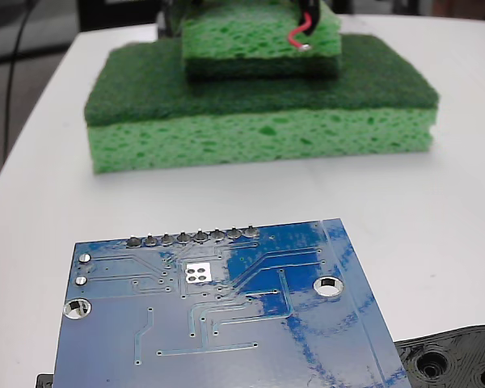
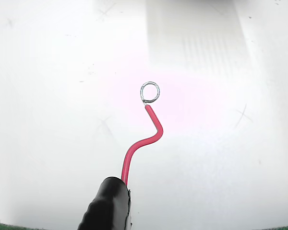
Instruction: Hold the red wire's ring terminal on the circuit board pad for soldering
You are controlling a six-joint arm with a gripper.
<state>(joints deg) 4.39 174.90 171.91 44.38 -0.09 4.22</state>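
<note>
The blue circuit board (image 1: 218, 323) lies in the near foreground of the fixed view, its small square silver pad (image 1: 199, 272) just below the row of grey pins. Far behind it, my gripper (image 1: 309, 11) hangs over the stacked sponges, shut on the red wire (image 1: 297, 34). The ring terminal (image 1: 305, 47) dangles over the upper sponge, well away from the board. In the wrist view the black-sleeved gripper (image 2: 110, 203) pinches the curvy red wire (image 2: 144, 143), and the silver ring terminal (image 2: 150, 92) shows against the white table. The board and pad are not clearly visible there.
A small green sponge (image 1: 259, 48) sits on a larger dark-topped sponge (image 1: 259, 137) at the back of the white table (image 1: 436, 202). A black plastic part with holes (image 1: 457, 360) lies at the board's lower right. A pale washed-out rectangle (image 2: 197, 38) shows ahead in the wrist view.
</note>
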